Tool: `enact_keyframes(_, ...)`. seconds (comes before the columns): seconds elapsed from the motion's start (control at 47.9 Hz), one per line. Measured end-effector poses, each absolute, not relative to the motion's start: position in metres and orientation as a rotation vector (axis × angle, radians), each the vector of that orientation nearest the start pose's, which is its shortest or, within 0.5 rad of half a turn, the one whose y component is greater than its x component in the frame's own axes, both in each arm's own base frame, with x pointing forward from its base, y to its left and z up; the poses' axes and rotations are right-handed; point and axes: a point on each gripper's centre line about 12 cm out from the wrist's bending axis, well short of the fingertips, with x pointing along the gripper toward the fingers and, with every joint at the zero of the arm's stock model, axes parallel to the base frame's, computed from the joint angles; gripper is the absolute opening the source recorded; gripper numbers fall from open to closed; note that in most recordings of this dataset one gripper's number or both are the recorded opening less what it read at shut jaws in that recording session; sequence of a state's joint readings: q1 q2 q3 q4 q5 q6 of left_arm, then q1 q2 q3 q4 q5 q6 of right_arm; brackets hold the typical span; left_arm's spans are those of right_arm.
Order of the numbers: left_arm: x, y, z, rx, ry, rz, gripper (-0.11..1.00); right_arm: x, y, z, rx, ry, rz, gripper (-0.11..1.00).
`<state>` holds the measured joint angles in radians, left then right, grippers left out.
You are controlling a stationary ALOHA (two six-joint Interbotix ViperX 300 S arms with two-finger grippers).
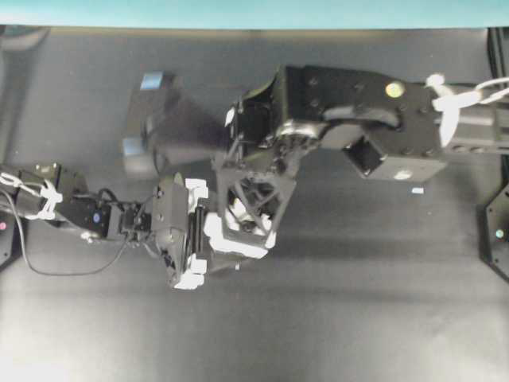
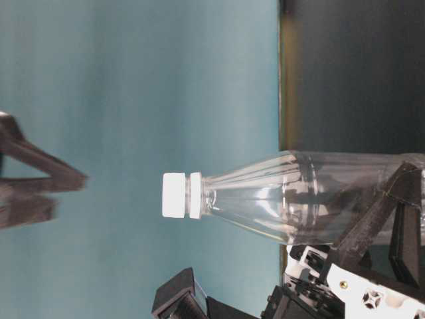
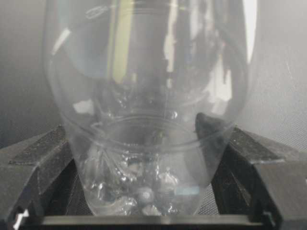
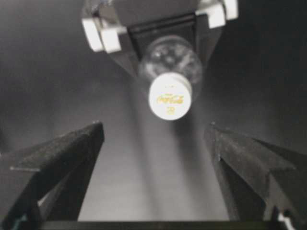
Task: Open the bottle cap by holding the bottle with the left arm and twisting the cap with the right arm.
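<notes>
My right pincer (image 4: 153, 139) stands wide apart above the one white bottle cap (image 4: 170, 98), touching nothing. My left pincer (image 3: 144, 143) is clamped on the lower body of the single clear, ribbed plastic bottle (image 2: 299, 203), upright on the dark table (image 1: 358, 302). Only the right wrist view shows gold lettering on the cap.

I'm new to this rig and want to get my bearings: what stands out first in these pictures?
The clear bottle stands out, its base gripped between the fingers of the left gripper. Its white bottle cap, bearing gold lettering, is still on. The right gripper hangs directly above it with jaws wide open, touching nothing.
</notes>
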<state>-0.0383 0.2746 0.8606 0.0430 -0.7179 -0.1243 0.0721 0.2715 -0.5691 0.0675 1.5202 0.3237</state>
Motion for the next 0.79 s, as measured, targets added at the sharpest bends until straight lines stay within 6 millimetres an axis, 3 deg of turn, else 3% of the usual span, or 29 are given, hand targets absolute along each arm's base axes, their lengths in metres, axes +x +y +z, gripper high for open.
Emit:
enact_keyframes(0.271, 0.373, -0.018, 0.080, -0.088, 0.420, -0.047, 0.82, 0.471, 0.041, 0.379, 0.443, 1.258, -0.207, 0.80)
enact_keyframes(0.793, 0.373, -0.018, 0.080, -0.088, 0.421, -0.048, 0.82, 0.483, 0.037, 0.318, 0.501, 1.327, -0.284, 0.80)
